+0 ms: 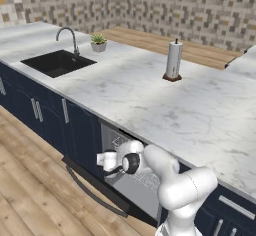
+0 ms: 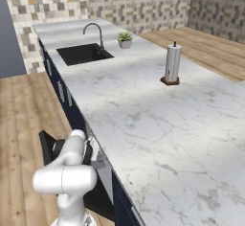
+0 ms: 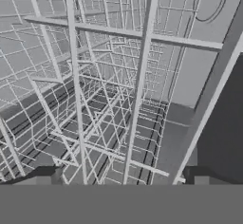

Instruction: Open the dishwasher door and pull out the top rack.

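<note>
The dishwasher door (image 1: 131,189) hangs open and folded down, grey inner face up. Its black outer edge and long curved bar handle (image 1: 92,192) point toward the floor. In the right base view the door's black edge (image 2: 47,147) shows left of my arm. My gripper (image 1: 107,161) sits at the mouth of the dishwasher, just under the counter edge. In the hand view the white-grey wire grid of the top rack (image 3: 109,31) spreads very close ahead, with more wire grid showing beneath it. My gripper (image 3: 126,176) is open, its fingertips (image 3: 45,174) wide apart at the rack's front wires.
Navy cabinet doors (image 1: 50,115) with short silver handles stand left of the dishwasher. The marble counter (image 1: 165,105) above carries a black sink (image 1: 57,62) with a faucet, a small potted plant (image 1: 98,42) and a paper towel roll (image 1: 173,60). Wooden floor (image 1: 30,180) lies in front.
</note>
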Tool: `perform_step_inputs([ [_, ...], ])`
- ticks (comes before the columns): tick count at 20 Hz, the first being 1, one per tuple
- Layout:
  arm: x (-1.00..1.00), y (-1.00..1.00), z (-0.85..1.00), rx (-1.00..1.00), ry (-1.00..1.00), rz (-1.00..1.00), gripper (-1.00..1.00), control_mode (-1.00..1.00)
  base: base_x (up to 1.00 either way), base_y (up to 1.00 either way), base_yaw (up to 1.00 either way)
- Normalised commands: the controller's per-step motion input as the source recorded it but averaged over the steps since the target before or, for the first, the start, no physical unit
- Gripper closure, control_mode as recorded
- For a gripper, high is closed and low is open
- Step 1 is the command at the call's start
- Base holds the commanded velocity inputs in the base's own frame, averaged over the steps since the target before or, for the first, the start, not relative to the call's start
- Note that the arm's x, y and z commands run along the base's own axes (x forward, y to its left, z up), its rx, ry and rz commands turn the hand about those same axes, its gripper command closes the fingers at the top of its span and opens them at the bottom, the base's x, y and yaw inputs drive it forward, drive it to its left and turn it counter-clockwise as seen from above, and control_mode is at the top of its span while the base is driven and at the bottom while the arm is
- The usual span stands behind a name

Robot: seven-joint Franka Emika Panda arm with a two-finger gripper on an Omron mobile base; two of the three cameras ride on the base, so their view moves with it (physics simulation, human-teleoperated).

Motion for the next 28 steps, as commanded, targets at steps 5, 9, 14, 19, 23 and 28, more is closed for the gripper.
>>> perform_step_inputs([
  [5, -0.17, 0.0, -0.43, 0.63, 0.37, 0.0, -1.0, -1.0, 0.0, 0.0, 0.0],
  [9, -0.19, 0.0, -0.31, 0.61, 0.41, 0.0, -1.0, -1.0, 0.0, 0.0, 0.0],
  [14, -0.3, 0.0, -0.41, 0.6, 0.42, 0.0, -1.0, -1.0, 0.0, 0.0, 0.0],
  [19, -0.42, 0.16, -0.6, 0.56, 0.42, 0.0, -1.0, -1.0, 0.0, 0.0, 0.0],
  [23, -0.5, 0.28, -0.61, 0.54, 0.4, 0.0, -1.0, -1.0, 0.0, 0.0, 0.0],
  [28, -0.58, 0.46, -0.49, 0.48, 0.35, 0.0, -1.0, -1.0, 0.0, 0.0, 0.0],
])
